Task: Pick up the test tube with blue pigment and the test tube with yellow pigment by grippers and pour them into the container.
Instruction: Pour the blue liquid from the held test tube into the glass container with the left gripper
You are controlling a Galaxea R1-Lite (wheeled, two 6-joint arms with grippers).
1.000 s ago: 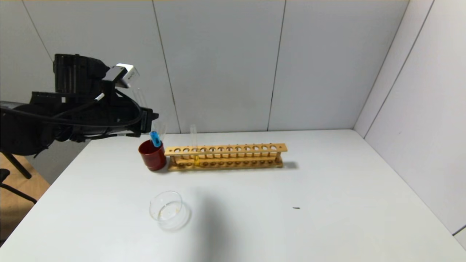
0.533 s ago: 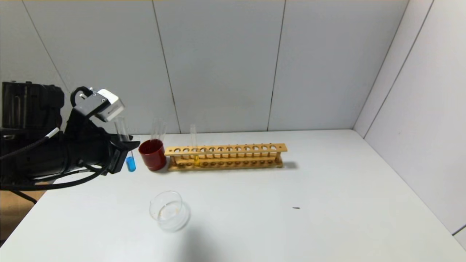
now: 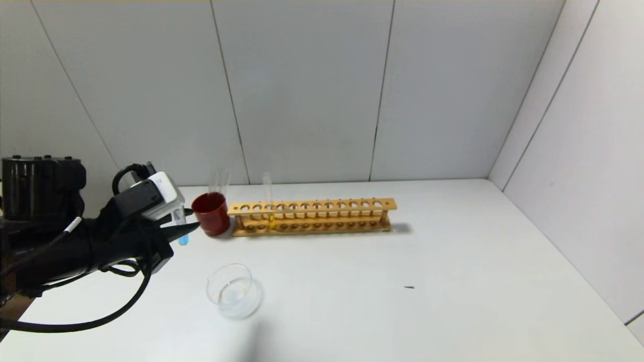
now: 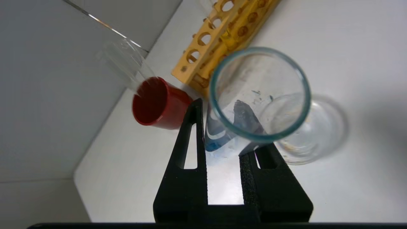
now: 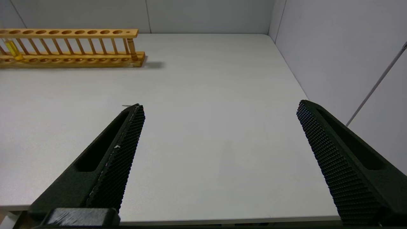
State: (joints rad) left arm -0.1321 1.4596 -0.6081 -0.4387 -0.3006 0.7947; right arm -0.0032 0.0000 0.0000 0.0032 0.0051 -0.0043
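Note:
My left gripper (image 3: 184,229) is shut on the test tube with blue pigment (image 3: 183,240) and holds it above the table, left of the red cup and behind-left of the container (image 3: 234,291). In the left wrist view the tube (image 4: 212,141) sits between my gripper (image 4: 219,105) fingers, mouth toward the camera, blue liquid in its tip, and the clear beaker (image 4: 318,133) lies just beyond. The test tube with yellow pigment (image 3: 269,203) stands in the wooden rack; its yellow tip shows in the right wrist view (image 5: 12,49). My right gripper (image 5: 221,106) is open and empty over the table's near right part.
A dark red cup (image 3: 211,213) holding colourless tubes (image 3: 219,180) stands at the left end of the wooden rack (image 3: 312,216). The cup (image 4: 155,106) is close beside my left fingers. A small dark speck (image 3: 409,287) lies on the white table. Walls close the back and right.
My left gripper has carried the blue tube from above the red cup down and to the left, nearer to me, level with the cup's side.

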